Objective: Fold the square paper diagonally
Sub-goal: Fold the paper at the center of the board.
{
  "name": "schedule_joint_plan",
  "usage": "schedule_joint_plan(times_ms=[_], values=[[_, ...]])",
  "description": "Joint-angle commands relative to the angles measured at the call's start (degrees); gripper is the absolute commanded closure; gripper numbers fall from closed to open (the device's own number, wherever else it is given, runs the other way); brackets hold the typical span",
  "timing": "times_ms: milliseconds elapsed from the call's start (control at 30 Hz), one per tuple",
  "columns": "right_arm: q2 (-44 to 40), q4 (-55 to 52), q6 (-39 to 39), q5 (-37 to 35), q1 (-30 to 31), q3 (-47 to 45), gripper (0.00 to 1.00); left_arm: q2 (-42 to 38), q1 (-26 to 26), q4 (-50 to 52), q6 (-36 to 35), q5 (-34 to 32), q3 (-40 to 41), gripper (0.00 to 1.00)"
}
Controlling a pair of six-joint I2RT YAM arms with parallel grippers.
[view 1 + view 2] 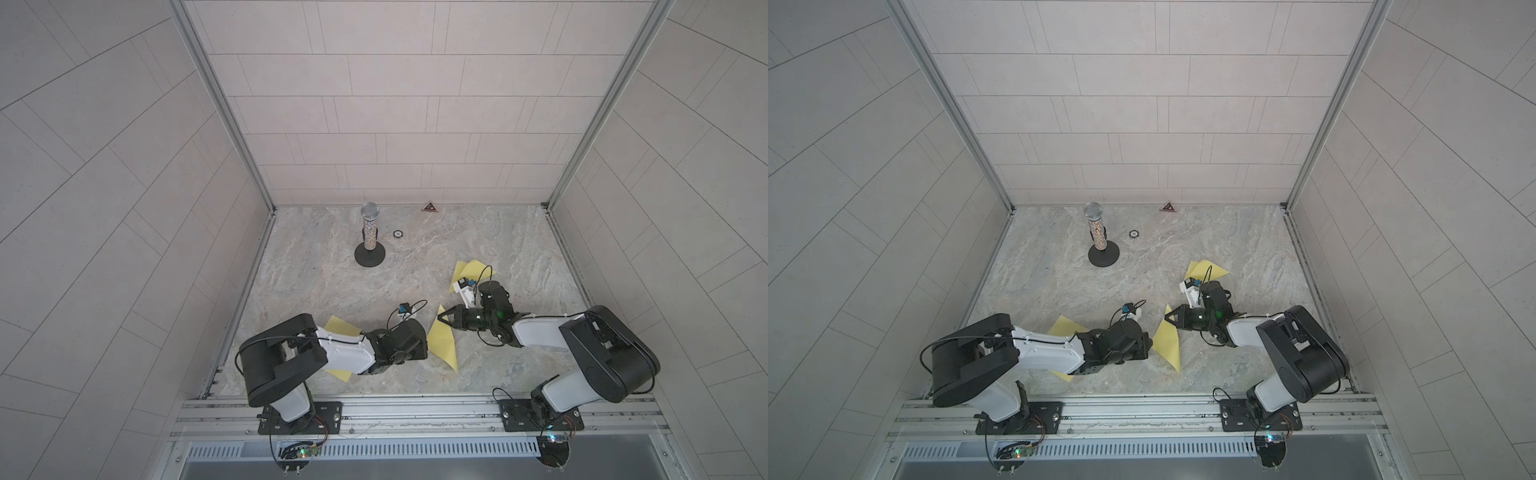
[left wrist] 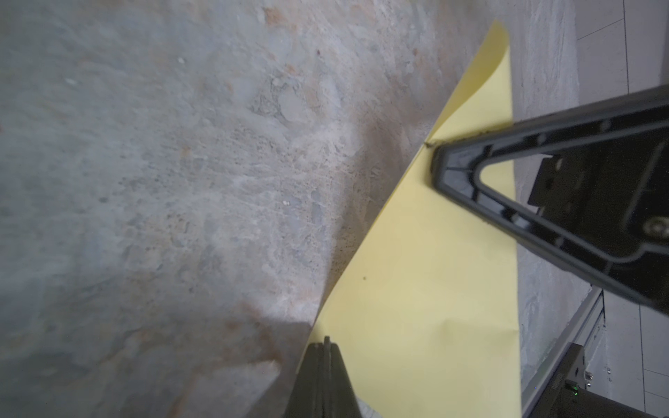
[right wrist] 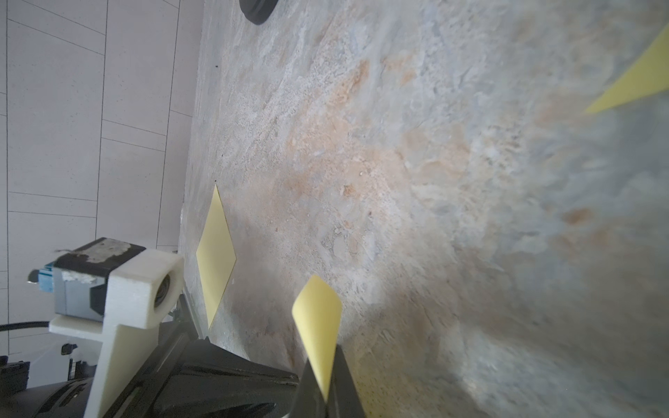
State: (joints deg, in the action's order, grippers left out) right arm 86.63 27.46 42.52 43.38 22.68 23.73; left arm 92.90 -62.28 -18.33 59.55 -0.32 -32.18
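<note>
- So, the yellow square paper [image 1: 444, 349] in play lay on the marbled tabletop [image 1: 332, 291], on the arm-base side of the microphone stand [image 1: 368, 249] and off to the stand's right. Both top views showed it [image 1: 1169, 343].
- The right gripper [image 1: 441, 313] was clamped on the paper's corner nearest the microphone stand and had it lifted off the table. In the right wrist view that corner poked out past the jaws [image 3: 318, 318].
- The left gripper [image 2: 325, 349] was fully closed, with its tips at the paper's left corner, at the end of the edge facing the stand. I couldn't tell whether it pinched the sheet or just pressed on it.
- The bit that counts: the paper's diagonal ran from the held corner straight away from the microphone stand to the free corner lying flat nearest the arm bases.
- My guess is the right arm, the nearer one to that raised corner, should carry it along that line, away from the stand, and lay it on the free corner while the left gripper anchors the sheet.
- A second yellow sheet [image 1: 338, 326] lay under the left arm, and a third yellow sheet [image 1: 471, 268] sat right of the stand. Neither looked involved.
</note>
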Motion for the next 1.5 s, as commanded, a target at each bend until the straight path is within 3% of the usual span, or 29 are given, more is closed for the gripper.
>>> schedule_joint_plan(times_ms=[0,133,367,433,533,700,867,1233,1300,1400,1467], values=[[0.38,-0.68,-0.94,0.42,-0.38,1.23,0.80,3.64,-0.38,10.59,-0.75,-0.39,2.19,1.00],[0.78,-1.72,-1.64,0.39,-0.78,2.13,0.77,3.75,-0.38,10.59,-0.84,-0.39,2.13,1.00],[2.88,-0.87,-1.74,1.58,-1.22,3.46,0.81,3.91,-0.38,10.56,-0.84,-0.53,2.13,1.00],[3.10,-0.51,-1.66,1.74,-1.45,3.44,0.85,3.97,-0.38,10.57,-0.84,-0.47,2.06,1.00],[3.11,-0.46,-1.81,1.80,-1.71,3.43,1.00,4.02,-0.37,10.59,-0.84,-0.48,2.06,1.00],[2.67,0.13,-2.08,1.88,-2.10,2.81,1.00,4.12,-0.38,10.64,-0.79,-0.43,2.04,1.00],[3.05,-0.31,-2.52,2.23,-2.68,3.43,0.80,4.13,-0.36,10.59,-0.84,-0.48,2.04,1.00],[4.81,1.64,-1.79,4.17,-3.16,5.55,0.83,4.13,-0.37,10.61,-0.84,-0.56,2.00,1.00],[5.04,1.85,-1.65,4.26,-3.24,5.66,0.86,4.16,-0.34,10.60,-0.84,-0.61,1.95,1.00],[5.19,2.23,-1.43,4.35,-3.39,5.55,1.00,4.22,-0.34,10.59,-0.84,-0.61,1.93,1.00],[5.10,2.70,-1.31,4.31,-3.43,5.28,1.00,4.22,-0.35,10.70,-0.92,-0.56,1.99,1.00]])
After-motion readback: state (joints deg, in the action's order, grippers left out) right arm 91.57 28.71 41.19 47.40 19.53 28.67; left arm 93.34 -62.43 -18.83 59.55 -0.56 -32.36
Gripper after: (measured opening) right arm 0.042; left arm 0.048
